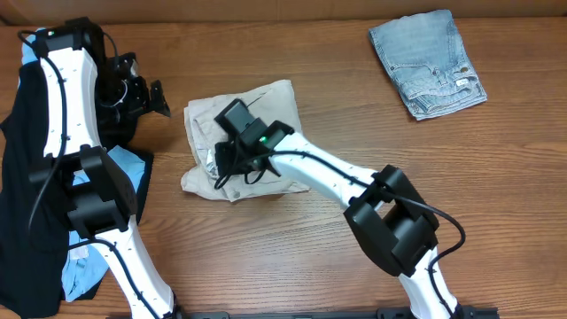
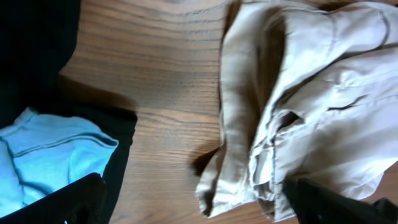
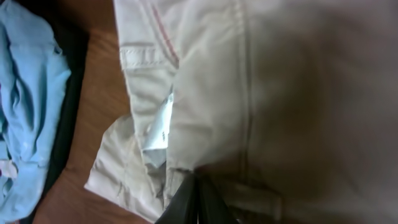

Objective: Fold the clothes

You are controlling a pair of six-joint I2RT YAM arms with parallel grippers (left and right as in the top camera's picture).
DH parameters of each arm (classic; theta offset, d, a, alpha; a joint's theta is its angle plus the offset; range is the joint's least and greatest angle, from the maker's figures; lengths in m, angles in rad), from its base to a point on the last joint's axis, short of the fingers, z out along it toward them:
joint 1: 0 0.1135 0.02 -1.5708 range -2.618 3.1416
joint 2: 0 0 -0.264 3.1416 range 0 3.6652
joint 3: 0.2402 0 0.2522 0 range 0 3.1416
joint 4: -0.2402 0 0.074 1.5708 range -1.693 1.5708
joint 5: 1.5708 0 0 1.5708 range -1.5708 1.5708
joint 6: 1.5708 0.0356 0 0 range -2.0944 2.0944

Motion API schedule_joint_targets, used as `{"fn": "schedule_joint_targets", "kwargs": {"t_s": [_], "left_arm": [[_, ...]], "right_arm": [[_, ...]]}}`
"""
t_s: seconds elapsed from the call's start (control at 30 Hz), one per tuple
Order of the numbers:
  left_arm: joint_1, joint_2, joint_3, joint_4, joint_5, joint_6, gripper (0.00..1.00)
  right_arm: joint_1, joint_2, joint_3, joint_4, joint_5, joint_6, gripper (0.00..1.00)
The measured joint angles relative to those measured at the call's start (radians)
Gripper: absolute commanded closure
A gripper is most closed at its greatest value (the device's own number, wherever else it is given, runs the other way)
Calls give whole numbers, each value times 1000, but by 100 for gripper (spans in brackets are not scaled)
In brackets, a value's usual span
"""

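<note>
Beige trousers (image 1: pixel 266 106) lie roughly folded at the table's middle. My right gripper (image 1: pixel 223 167) is low over their left front part. In the right wrist view its fingers (image 3: pixel 198 198) are pressed together, holding nothing, just above the beige cloth (image 3: pixel 280 93). My left gripper (image 1: pixel 152 96) is open and empty, just left of the trousers. In the left wrist view its fingers (image 2: pixel 199 208) spread wide over bare wood, with the beige trousers (image 2: pixel 311 93) to the right.
Folded blue jeans (image 1: pixel 430 62) lie at the back right. A pile of black cloth (image 1: pixel 22 177) and light blue cloth (image 1: pixel 128 168) covers the left edge; it also shows in the left wrist view (image 2: pixel 50 149) and the right wrist view (image 3: pixel 28 93).
</note>
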Motion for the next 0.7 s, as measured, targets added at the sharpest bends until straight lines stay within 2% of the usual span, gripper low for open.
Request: {"fn": "schedule_joint_targets", "kwargs": {"t_s": [0.07, 0.13, 0.17, 0.2, 0.23, 0.3, 0.5, 0.7], "left_arm": [[-11, 0, 0, 4, 0, 7, 0], [-32, 0, -3, 16, 0, 9, 0], [-44, 0, -6, 21, 0, 9, 0], [-58, 0, -17, 33, 0, 8, 0], [-75, 0, -32, 45, 0, 3, 0], [-102, 0, -79, 88, 10, -21, 0], [-124, 1, -272, 258, 143, -95, 0], [-106, 1, -425, 337, 183, -129, 0]], "right_arm": [[5, 0, 0, -7, -3, -1, 95], [-3, 0, 0, -14, -16, 0, 82], [-13, 0, 0, -20, -29, 1, 68], [-27, 0, 0, -29, -48, 1, 48], [-49, -1, 0, -40, -67, -5, 40], [-118, -9, 0, -89, -125, -14, 32], [-399, -115, 2, -230, -237, -94, 27], [-540, -164, 6, -323, -257, -183, 25]]}}
